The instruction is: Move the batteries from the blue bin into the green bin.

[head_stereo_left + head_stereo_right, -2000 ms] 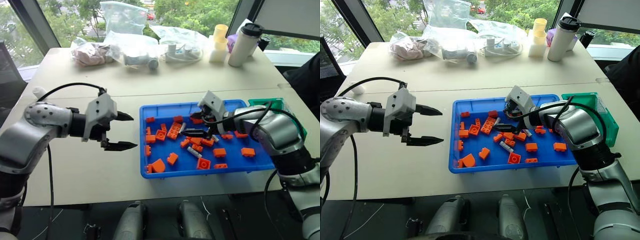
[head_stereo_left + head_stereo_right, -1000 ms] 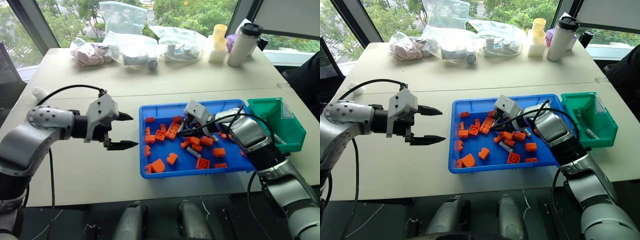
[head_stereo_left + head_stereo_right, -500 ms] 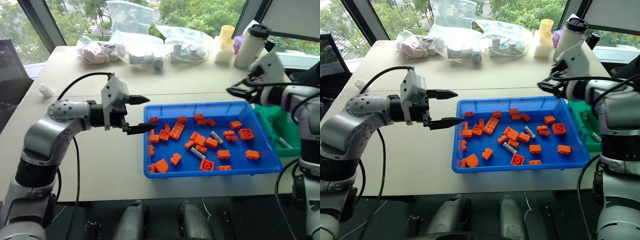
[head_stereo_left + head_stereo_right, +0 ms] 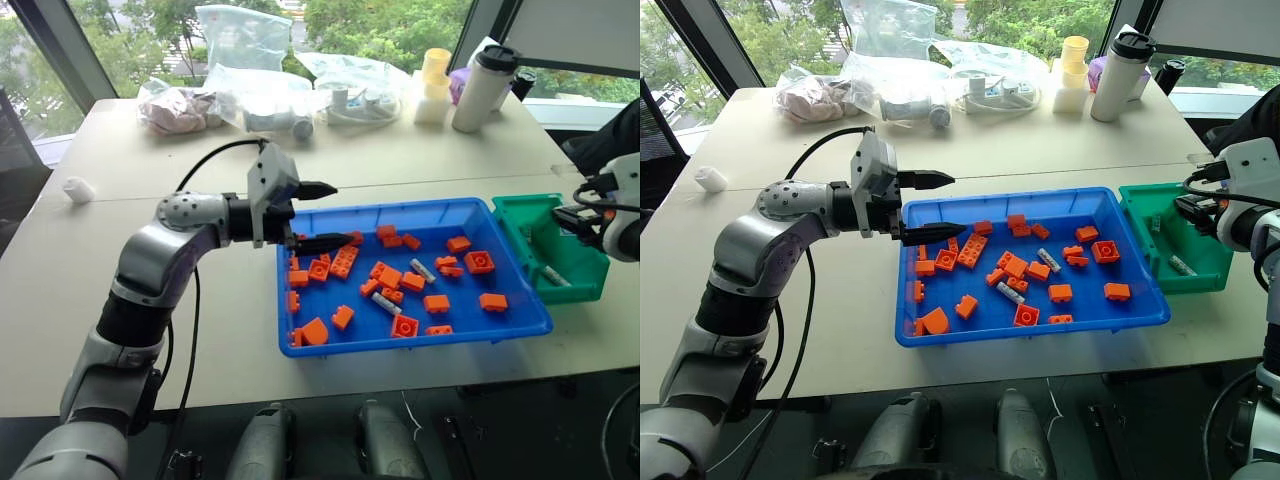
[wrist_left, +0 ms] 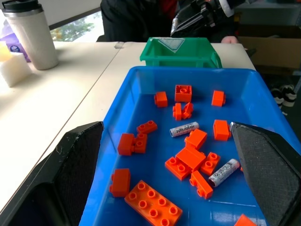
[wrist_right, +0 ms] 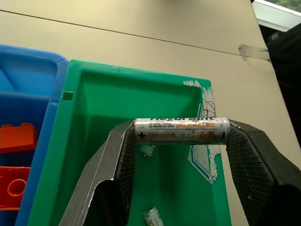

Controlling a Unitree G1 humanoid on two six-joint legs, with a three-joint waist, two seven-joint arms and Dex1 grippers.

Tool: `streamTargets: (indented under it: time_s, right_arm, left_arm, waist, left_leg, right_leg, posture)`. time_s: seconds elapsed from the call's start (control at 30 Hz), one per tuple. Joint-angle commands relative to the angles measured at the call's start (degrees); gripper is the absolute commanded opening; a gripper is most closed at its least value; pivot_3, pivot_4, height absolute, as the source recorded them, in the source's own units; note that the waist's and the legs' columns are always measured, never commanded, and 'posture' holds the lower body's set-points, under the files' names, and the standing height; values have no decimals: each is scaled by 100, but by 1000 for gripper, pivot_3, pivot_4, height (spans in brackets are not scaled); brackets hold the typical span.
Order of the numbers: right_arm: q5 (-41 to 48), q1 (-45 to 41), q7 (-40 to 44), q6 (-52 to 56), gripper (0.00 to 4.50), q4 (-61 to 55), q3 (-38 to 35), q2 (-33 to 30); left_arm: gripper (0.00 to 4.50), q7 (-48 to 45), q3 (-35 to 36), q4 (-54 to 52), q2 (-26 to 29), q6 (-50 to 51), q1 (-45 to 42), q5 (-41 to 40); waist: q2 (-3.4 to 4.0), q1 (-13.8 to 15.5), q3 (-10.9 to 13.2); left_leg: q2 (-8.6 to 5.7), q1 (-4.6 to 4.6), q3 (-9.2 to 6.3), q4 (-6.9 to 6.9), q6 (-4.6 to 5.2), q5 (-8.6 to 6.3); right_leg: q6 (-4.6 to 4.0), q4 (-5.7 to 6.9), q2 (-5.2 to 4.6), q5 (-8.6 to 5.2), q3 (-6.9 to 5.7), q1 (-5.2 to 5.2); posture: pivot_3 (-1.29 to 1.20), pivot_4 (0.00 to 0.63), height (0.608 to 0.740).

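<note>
The right tool (image 6: 181, 141) grips a battery (image 6: 182, 131) end to end above the green bin (image 6: 94, 155); the left tool (image 4: 930, 206) hovers open-jawed at the blue bin's (image 4: 1040, 325) far left corner.

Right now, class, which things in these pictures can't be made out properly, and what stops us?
- Green bin floor: partly covered by the right end effector and its battery.
- Battery lying in the bin: cut by the frame edge.
- Blue bin: corners hidden behind the left end effector.

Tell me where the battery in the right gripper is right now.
In the right wrist view the battery spans the right gripper fingertips, directly above the green bin, right of the blue bin.
</note>
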Motion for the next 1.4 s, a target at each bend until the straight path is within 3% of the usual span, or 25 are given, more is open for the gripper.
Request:
streamTargets:
  time_s: [0.03,0.07,0.3,0.43,0.53,0.6,0.67,0.83,0.97,1.4]
  right_arm:
    - [36,-51,-96,-58,3969,-19,-89,-39]
    - [27,-103,-109,-76,4462,27,-58,-69]
    - [120,-481,54,-120,4462,4,181,-301]
    - [823,-620,818,139,4462,-573,379,-370]
    - [1764,-270,1836,345,4462,-1603,603,-519]
    - [2417,120,2549,356,4462,-2364,806,-634]
    - [2759,260,2727,470,4462,-2683,1018,-615]
    - [2662,288,2540,330,4462,-2758,1814,-525]
    - [2820,249,2897,187,4462,-2741,2342,-525]
    - [2259,-326,3176,-217,4462,-1842,3575,-310]
  left_arm:
    - [4500,-75,82,-66,32,-141,-116,57]
    - [4500,-70,97,-73,47,-143,-105,78]
    - [4500,-36,242,-177,179,-79,-64,94]
    - [4500,-176,296,-335,440,19,-9,22]
    - [4500,-551,247,-648,887,238,138,-110]
    - [4500,-1002,4,-946,1538,149,356,189]
    - [4500,-1203,-67,-1114,1850,165,459,220]
    - [4500,-1169,-117,-1244,1910,162,424,296]
    - [4500,-1045,-139,-1322,1805,234,473,311]
    - [4500,-1007,-311,-1317,1840,130,530,655]
  waist:
    - [0,9,0]
    - [0,11,0]
    - [0,-5,0]
    - [0,-9,0]
    - [0,-12,0]
    - [-3,-7,3]
    - [-3,-6,3]
    - [-14,68,5]
    - [-15,58,6]
    - [-15,8,6]
  left_leg:
    - [0,0,0,0,0,0]
    - [0,0,0,0,0,0]
    - [0,0,-1,0,0,0]
    - [1,0,-2,0,0,0]
    - [4,0,-4,-2,1,-1]
    - [4,-2,-6,-6,1,-1]
    - [8,-1,-11,-8,4,-3]
    - [1,4,-15,13,4,-3]
    - [0,4,-15,11,6,-4]
    - [3,4,-15,7,7,-4]
  right_leg:
    - [0,0,0,0,0,0]
    - [0,0,0,0,0,0]
    - [0,-1,0,0,-1,1]
    - [0,-1,1,0,-1,0]
    - [0,-2,3,0,-2,0]
    - [0,-5,3,0,-3,0]
    - [0,-12,6,0,-9,4]
    - [0,-23,-6,0,-16,33]
    - [0,-25,-5,0,-16,29]
    - [0,-23,-1,0,-16,24]
  posture:
    - [0,150,740]
    - [0,150,740]
    - [0,150,740]
    - [0,150,740]
    - [0,150,740]
    - [0,150,740]
    - [0,150,740]
    - [0,150,740]
    - [0,150,740]
    - [0,150,740]
